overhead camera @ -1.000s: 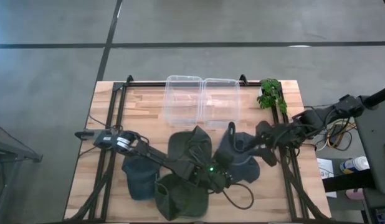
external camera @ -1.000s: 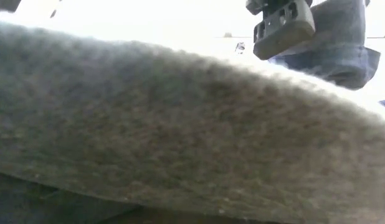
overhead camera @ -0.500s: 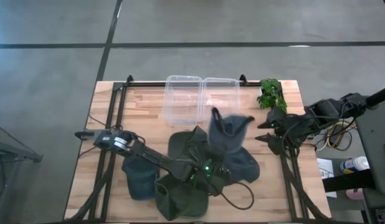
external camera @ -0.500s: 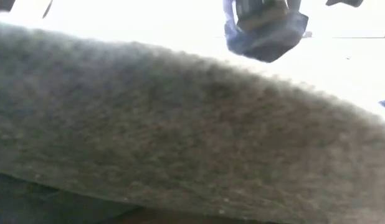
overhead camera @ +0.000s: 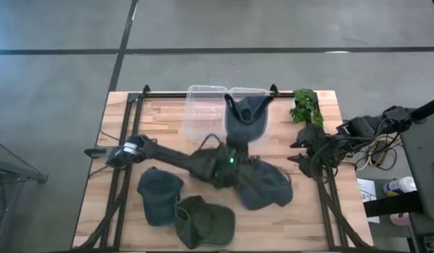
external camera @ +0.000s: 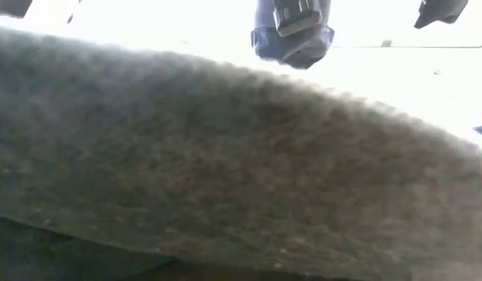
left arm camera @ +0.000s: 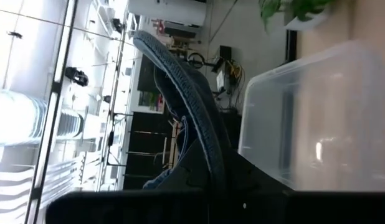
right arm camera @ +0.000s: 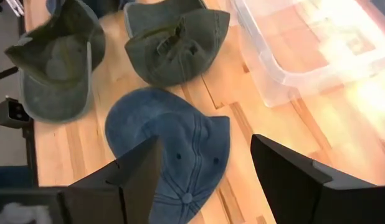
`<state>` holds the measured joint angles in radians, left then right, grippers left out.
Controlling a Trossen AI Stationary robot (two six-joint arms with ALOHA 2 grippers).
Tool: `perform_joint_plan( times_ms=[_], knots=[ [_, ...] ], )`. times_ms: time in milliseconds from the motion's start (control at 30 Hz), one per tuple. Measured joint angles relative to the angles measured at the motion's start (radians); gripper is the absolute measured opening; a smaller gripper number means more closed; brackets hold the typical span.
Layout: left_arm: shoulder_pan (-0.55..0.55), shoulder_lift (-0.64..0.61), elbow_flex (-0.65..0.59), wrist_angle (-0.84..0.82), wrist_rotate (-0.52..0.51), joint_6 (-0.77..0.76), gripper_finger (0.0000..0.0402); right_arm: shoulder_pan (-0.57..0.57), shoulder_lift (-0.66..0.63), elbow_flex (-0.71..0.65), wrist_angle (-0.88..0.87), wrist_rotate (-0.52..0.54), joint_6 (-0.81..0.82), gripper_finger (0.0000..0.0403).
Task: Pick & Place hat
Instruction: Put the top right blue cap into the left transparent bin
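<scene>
Reaching diagonally across the bench, my left arm has its left end effector clamped on a blue hat, lifted over the right clear bin. My right end effector waits near the bench's right edge, fingers apart. I count four more hats lying flat and two clear bins; the left bin sits beside the other.
</scene>
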<state>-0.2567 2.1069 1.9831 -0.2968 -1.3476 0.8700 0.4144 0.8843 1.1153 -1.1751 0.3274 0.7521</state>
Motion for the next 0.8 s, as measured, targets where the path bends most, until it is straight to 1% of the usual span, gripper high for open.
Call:
perform_joint_plan(
  times_ms=[100,167,233,300,333,367,433,500,567,700,800],
  knots=[
    [0.028,-0.033,0.000,-0.008,0.030,0.028,0.0010,0.000,-0.013,-0.024,0.002,-0.015,0.003,0.0240],
    [0.037,-0.070,0.000,-0.049,0.038,0.016,0.0010,0.000,-0.027,-0.044,0.000,-0.019,0.009,0.0237],
    [0.045,-0.121,-0.004,-0.128,0.088,-0.050,0.0010,0.000,-0.047,-0.065,-0.004,-0.022,0.012,0.0234],
    [0.049,-0.170,-0.008,-0.235,0.165,-0.174,0.0010,0.000,-0.073,-0.086,-0.002,-0.019,0.012,0.0230],
    [0.052,-0.190,-0.008,-0.287,0.183,-0.241,0.0010,0.000,-0.089,-0.098,-0.001,-0.014,0.011,0.0228],
    [0.053,-0.213,-0.014,-0.356,0.186,-0.293,0.0010,0.000,-0.104,-0.109,0.001,-0.008,0.007,0.0227],
    [0.060,-0.251,-0.037,-0.474,0.159,-0.338,0.0010,-0.001,-0.137,-0.129,0.004,0.018,0.006,0.0225],
    [0.069,-0.288,-0.086,-0.547,0.151,-0.381,0.0010,-0.003,-0.162,-0.147,0.004,0.040,0.014,0.0224],
    [0.082,-0.322,-0.155,-0.574,0.167,-0.406,0.0010,-0.004,-0.186,-0.165,0.007,0.044,0.041,0.0224],
    [0.107,-0.374,-0.321,-0.570,0.180,-0.411,0.0010,-0.003,-0.215,-0.194,0.003,0.035,0.071,0.0224],
    [0.130,-0.407,-0.426,-0.561,0.212,-0.465,0.0010,-0.003,-0.231,-0.206,0.003,0.035,0.086,0.0224]
  ],
)
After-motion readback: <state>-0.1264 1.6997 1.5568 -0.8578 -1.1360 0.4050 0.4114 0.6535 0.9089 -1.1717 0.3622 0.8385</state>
